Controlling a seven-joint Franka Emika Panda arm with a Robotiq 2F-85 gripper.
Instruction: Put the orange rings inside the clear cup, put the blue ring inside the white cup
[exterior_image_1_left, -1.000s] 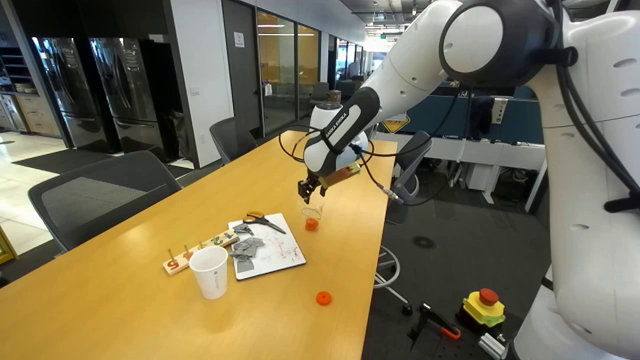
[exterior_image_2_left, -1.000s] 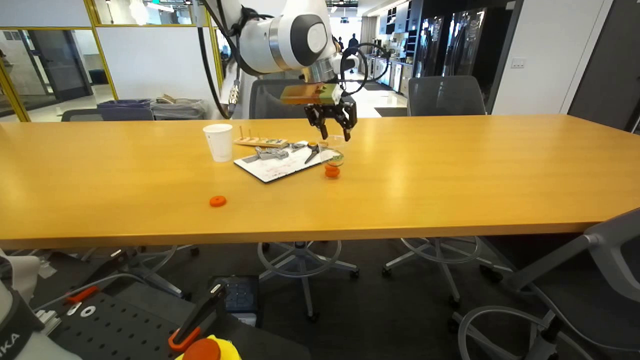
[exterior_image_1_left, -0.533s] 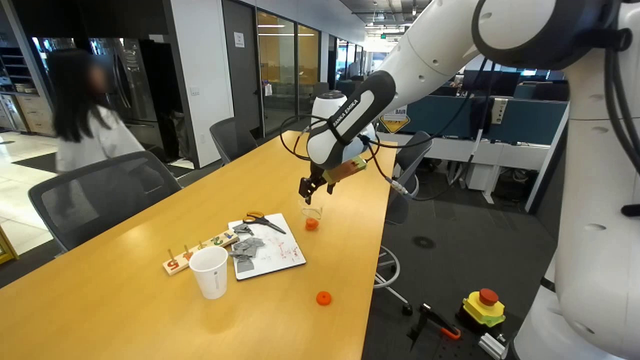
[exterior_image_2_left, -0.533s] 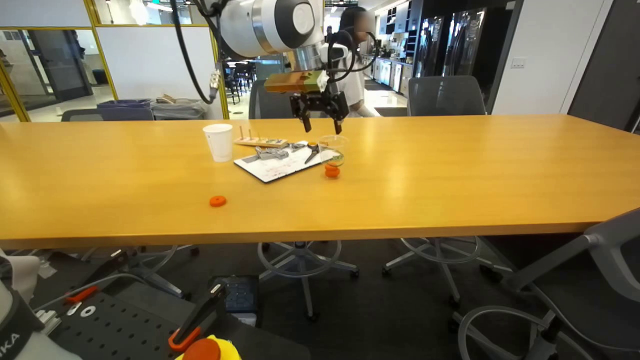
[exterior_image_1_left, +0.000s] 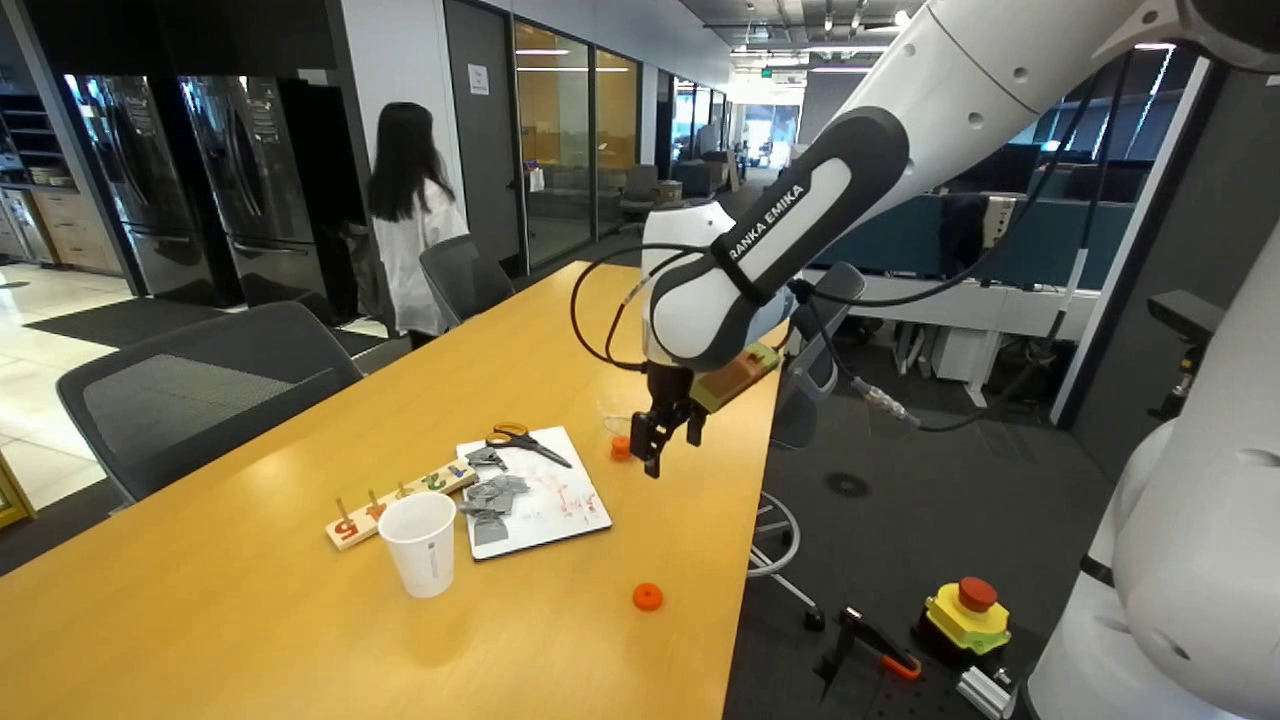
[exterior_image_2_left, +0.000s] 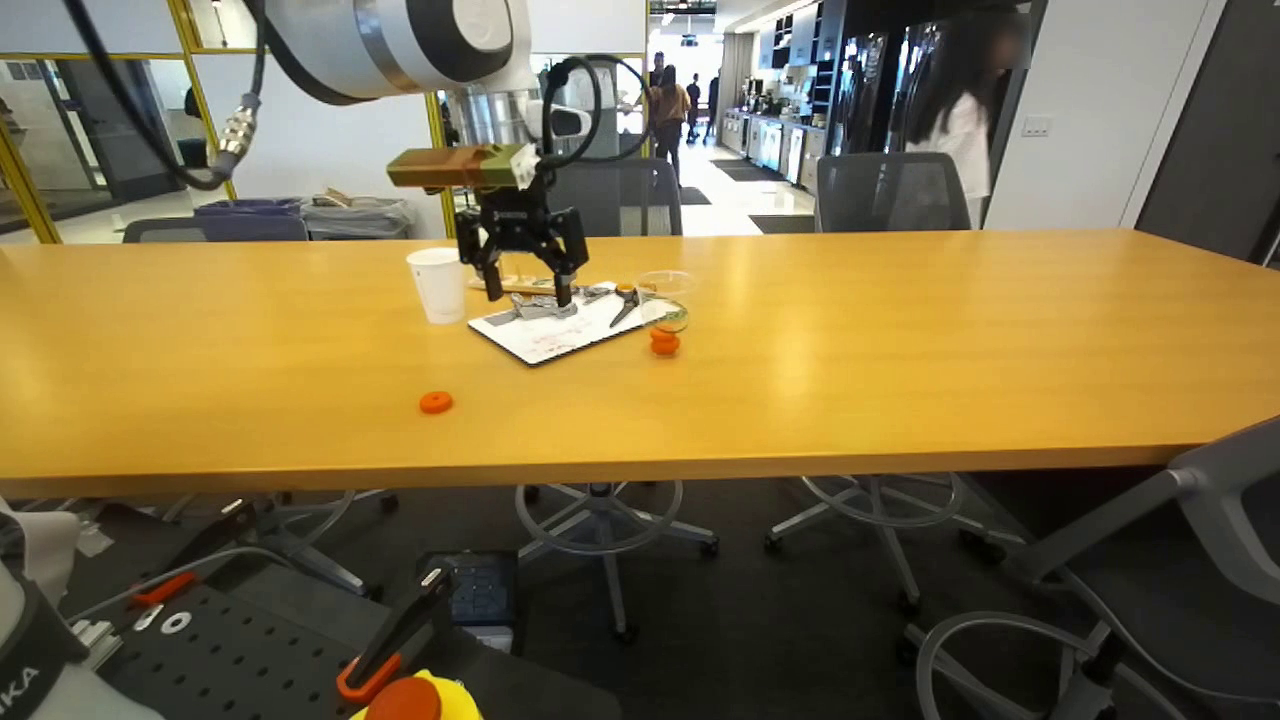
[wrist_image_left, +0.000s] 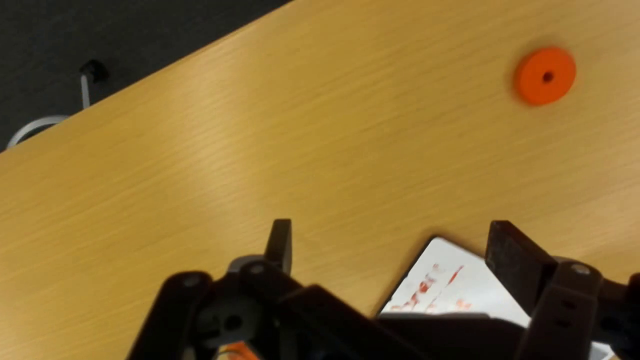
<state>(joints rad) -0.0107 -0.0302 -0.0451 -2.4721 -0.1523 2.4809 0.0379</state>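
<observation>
Gripper (exterior_image_2_left: 528, 293) is hovering spread and empty, presumably targeting loose orange ring (exterior_image_2_left: 435, 402) near robot-side edge of table (exterior_image_2_left: 900, 400), needing traverse, descent, pinch.

Spread gripper (wrist_image_left: 390, 235), orange ring (wrist_image_left: 536, 81) apart

In an exterior view, the gripper (exterior_image_2_left: 529, 294) partly hides peg board (exterior_image_2_left: 524, 284) and scraps (exterior_image_2_left: 538, 309) toward the far edge of the table (exterior_image_2_left: 900, 340). In both exterior views the clear cup (exterior_image_2_left: 670, 303) is too faint to trace fully. In the wrist view, gripper and frame edge leave a sliver of its orange rings (wrist_image_left: 242, 348) and part of the whiteboard (wrist_image_left: 465, 280).
</observation>
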